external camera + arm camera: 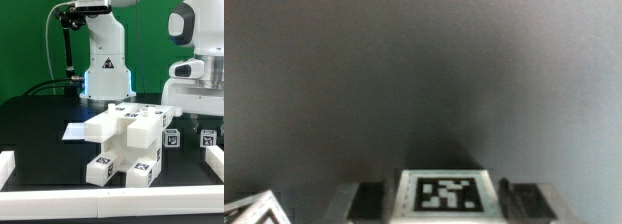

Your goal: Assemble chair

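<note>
The partly built chair (125,140), white blocky parts with black-and-white tags, lies at the table's middle. My gripper (190,118) hangs at the exterior view's right, beside and above the chair. In the wrist view my gripper (445,200) has its two dark fingers (370,200) close against the sides of a white tagged chair part (445,192), resting on the dark table. A corner of another tagged white part (246,210) shows beside it. Two small tagged parts (172,137) (208,139) show under the hand; how they relate to the held part I cannot tell.
The marker board (75,130) lies flat behind the chair at the exterior view's left. White border rails run along the left (5,165), the right (212,168) and the front (110,205). The arm's base (105,70) stands at the back.
</note>
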Motion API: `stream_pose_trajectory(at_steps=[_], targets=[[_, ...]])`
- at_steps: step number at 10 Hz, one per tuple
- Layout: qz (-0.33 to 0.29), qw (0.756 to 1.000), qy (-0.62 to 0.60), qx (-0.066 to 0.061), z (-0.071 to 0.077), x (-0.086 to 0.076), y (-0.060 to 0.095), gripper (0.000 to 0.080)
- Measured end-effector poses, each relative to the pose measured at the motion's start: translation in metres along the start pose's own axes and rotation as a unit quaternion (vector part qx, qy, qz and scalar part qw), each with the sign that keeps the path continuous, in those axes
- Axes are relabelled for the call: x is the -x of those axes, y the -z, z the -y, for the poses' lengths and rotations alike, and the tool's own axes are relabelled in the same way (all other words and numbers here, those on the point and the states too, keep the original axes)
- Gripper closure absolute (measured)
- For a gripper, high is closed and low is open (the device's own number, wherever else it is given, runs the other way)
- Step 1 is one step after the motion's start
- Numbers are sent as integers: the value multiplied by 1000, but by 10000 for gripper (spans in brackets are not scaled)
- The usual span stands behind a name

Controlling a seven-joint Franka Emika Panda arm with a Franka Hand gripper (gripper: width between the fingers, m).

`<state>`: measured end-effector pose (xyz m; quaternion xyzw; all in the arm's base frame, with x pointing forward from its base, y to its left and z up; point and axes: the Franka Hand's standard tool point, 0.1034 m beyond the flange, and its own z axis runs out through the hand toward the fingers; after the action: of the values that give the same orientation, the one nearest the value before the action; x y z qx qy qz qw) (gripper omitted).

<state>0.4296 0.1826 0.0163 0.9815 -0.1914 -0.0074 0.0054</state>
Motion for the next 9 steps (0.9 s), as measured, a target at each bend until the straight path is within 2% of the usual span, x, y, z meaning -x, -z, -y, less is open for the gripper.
stream_pose_trajectory(at_steps=[5, 6, 7, 9], targets=[[4, 1000, 0, 0, 1, 1, 4, 518], [14, 1000, -3, -9, 2, 4, 27, 518], [8, 1000, -6, -26, 2, 6, 50, 518], [6, 999, -7, -41, 0, 11, 79, 518]])
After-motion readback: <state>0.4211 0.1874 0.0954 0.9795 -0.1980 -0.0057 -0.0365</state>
